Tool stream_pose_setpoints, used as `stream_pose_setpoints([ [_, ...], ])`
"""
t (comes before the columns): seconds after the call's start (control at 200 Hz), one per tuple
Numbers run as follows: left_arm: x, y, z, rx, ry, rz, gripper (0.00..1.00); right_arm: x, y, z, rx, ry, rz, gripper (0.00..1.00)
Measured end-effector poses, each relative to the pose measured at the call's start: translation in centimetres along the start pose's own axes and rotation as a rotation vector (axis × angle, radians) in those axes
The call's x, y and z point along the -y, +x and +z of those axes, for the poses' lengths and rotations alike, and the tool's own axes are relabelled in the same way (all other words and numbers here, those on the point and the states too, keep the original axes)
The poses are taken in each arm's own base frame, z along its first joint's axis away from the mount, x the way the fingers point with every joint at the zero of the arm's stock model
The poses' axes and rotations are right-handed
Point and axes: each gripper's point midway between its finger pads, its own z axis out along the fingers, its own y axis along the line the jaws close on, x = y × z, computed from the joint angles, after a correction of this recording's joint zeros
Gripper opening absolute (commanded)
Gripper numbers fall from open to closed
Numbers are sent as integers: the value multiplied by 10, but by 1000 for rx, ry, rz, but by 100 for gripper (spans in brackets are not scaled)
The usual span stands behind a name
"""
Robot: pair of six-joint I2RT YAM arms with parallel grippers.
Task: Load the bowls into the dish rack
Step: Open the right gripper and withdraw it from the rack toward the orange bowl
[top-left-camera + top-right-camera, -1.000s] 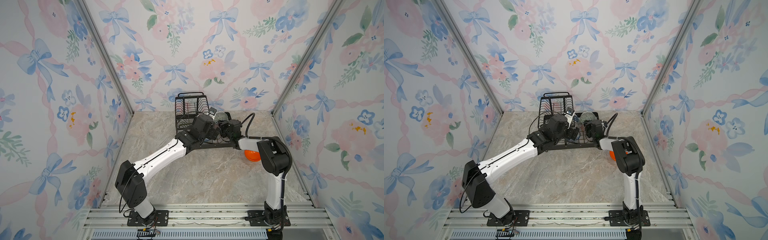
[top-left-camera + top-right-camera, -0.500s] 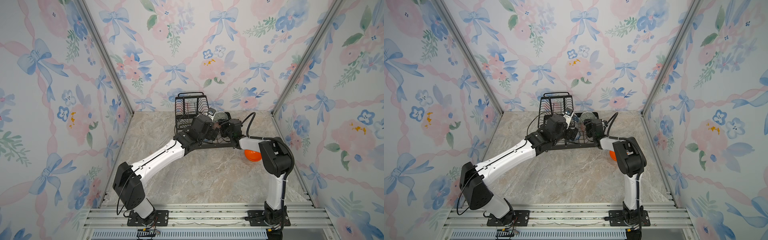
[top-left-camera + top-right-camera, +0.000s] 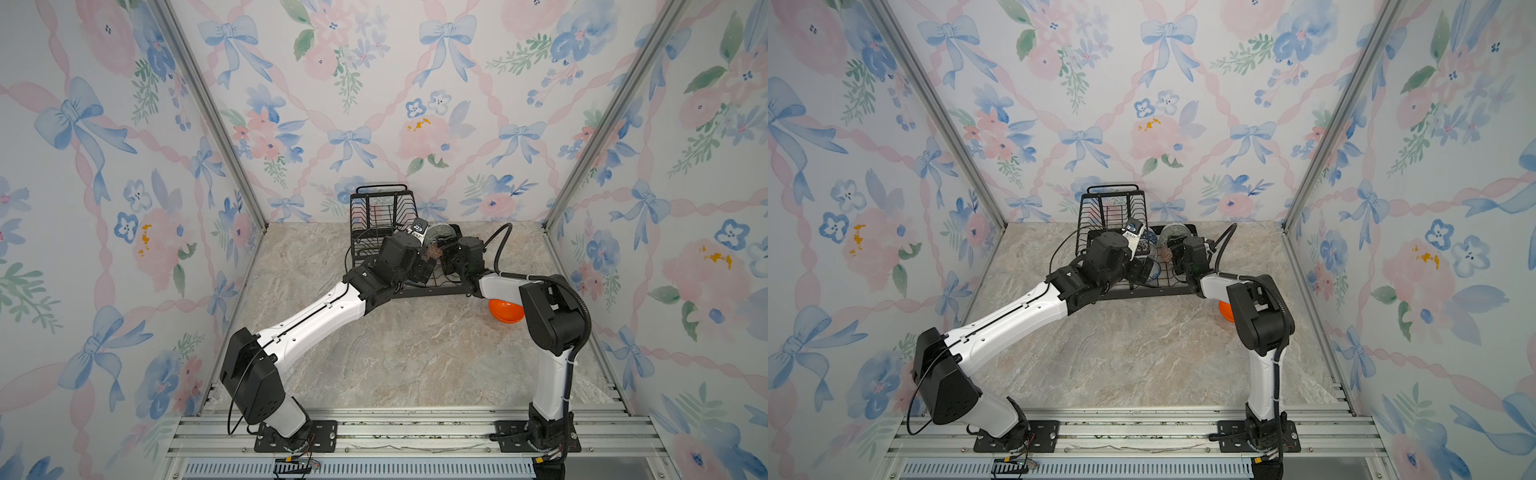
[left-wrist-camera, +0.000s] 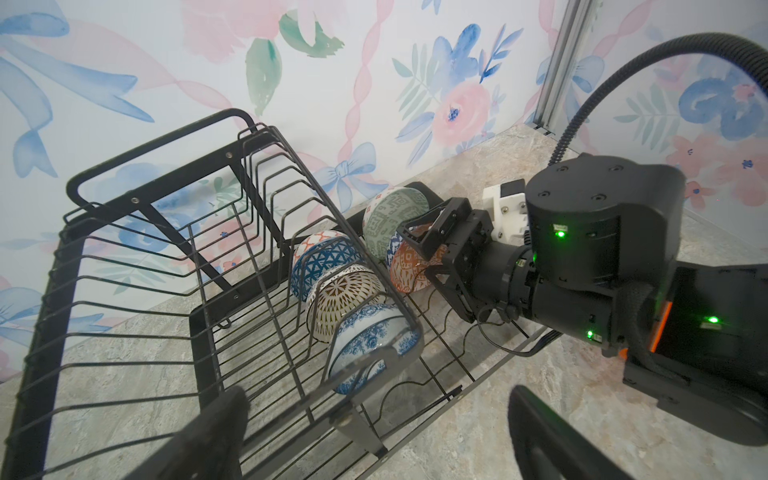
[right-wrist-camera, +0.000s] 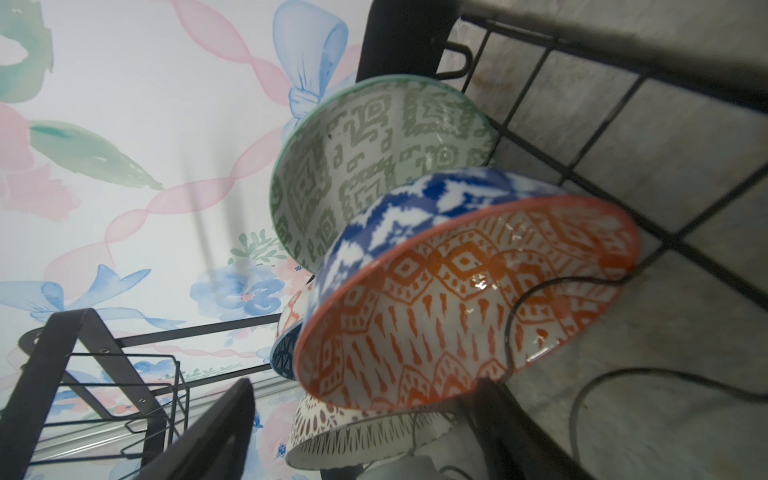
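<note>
The black wire dish rack [image 3: 376, 216] [image 3: 1113, 212] [image 4: 166, 257] stands against the back wall. Several bowls lean on edge in its lower tray: a green-white one [image 4: 390, 216] [image 5: 374, 158], an orange-white one [image 4: 409, 266] [image 5: 469, 307], a dark-blue geometric one [image 4: 324, 257] and a blue-white floral one [image 4: 365, 340]. My right gripper [image 5: 365, 432] [image 4: 424, 249] is open, its fingers straddling the orange-white bowl's rim. My left gripper [image 4: 378, 440] is open and empty above the tray's front edge. A plain orange bowl [image 3: 505, 311] [image 3: 1224, 309] lies on the table under my right arm.
A brown-patterned bowl [image 4: 345, 291] also leans in the tray between the dark-blue and floral ones. Floral walls close in the marble table [image 3: 415, 357] on three sides. My two wrists are close together over the tray. A thin black cable [image 4: 498, 349] trails across the tray.
My right gripper's jaws have spread wider around the orange-white bowl, which stays in the tray. The left arm has shifted only slightly.
</note>
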Motion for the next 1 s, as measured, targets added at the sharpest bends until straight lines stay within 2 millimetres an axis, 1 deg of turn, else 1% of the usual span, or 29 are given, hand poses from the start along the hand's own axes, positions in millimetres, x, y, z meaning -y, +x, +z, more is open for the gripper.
stream_pose_setpoints([
  [0.035,0,0,0,0,0,0,98,-2,0,-1,0,-3,-3,100],
  [0.045,0,0,-1,0,0,0,98,-3,-1,-2,1,-3,3,98],
  [0.06,0,0,-1,0,0,0,98,-4,0,-3,0,-3,-4,97],
  [0.275,-1,1,-1,0,0,-1,98,-23,-3,-15,3,-25,-11,97],
  [0.485,-2,0,-4,4,0,-2,98,-27,-1,-23,-15,-5,-41,97],
  [0.795,-2,2,-5,1,-1,-1,98,-57,-2,-54,-33,-17,-180,97],
  [0.885,-2,2,-5,1,-1,-1,98,-58,-2,-64,-42,8,-243,97],
  [1.0,-1,1,-6,4,1,-1,98,-52,-2,-77,-58,71,-325,97],
])
